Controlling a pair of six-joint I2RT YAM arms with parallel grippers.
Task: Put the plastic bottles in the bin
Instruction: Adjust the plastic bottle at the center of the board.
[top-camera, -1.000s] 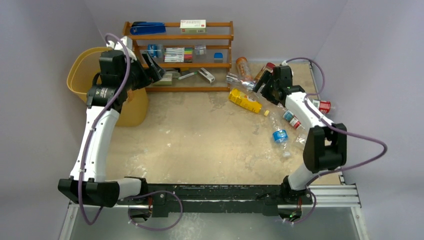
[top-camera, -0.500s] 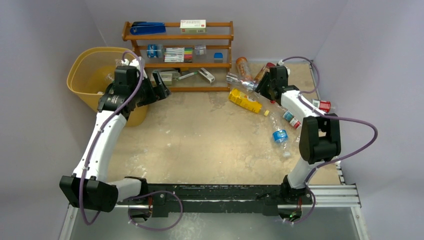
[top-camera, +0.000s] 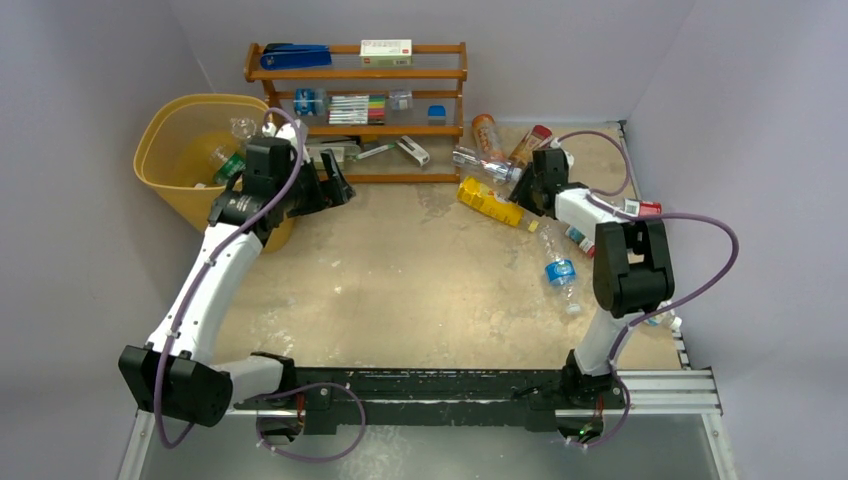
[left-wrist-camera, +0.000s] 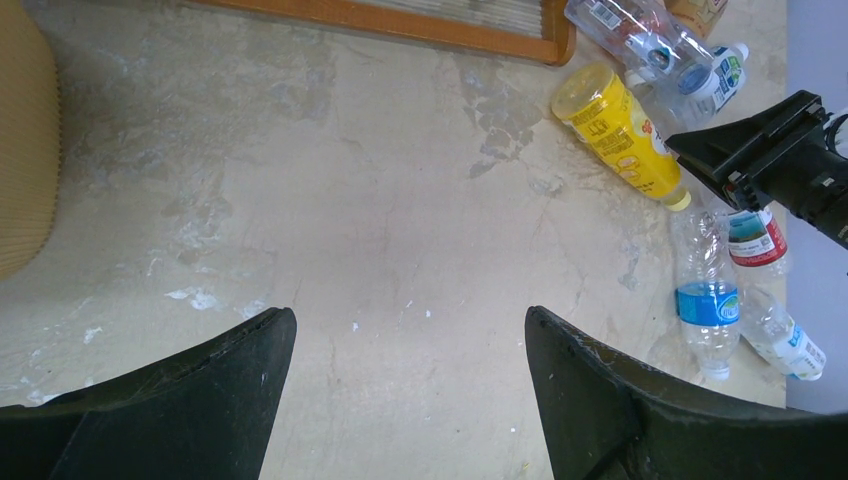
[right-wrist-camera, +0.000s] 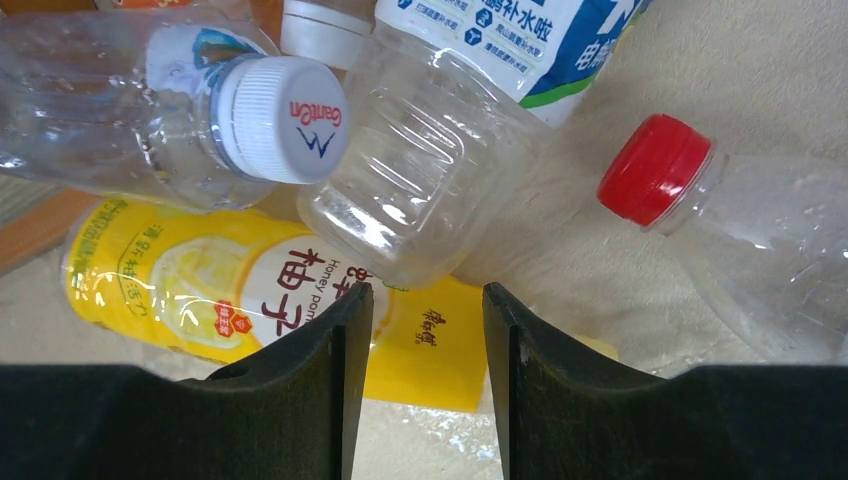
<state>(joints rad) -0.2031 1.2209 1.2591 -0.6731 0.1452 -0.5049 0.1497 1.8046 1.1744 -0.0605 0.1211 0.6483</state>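
Left claw (left-wrist-camera: 408, 318) spread wide, empty, near the bin (top-camera: 165, 150) at the worktop's (top-camera: 400, 270) far-left corner; right claw (right-wrist-camera: 418, 292) narrowly parted over plastic bottles (right-wrist-camera: 410, 190), several cut off.

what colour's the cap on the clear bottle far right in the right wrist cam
Red cap, clearest in the right wrist view.

"GanTen" on a white cap (right-wrist-camera: 283, 118), "Honey Pom…" and 柚子 on the yellow bottle (right-wrist-camera: 250, 290)

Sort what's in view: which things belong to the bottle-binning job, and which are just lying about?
Job: bin, green-label bottle inside it, yellow bottle, blue-label bottle, orange bottle.
Lying about: wooden rack, blue stapler, white box, markers.
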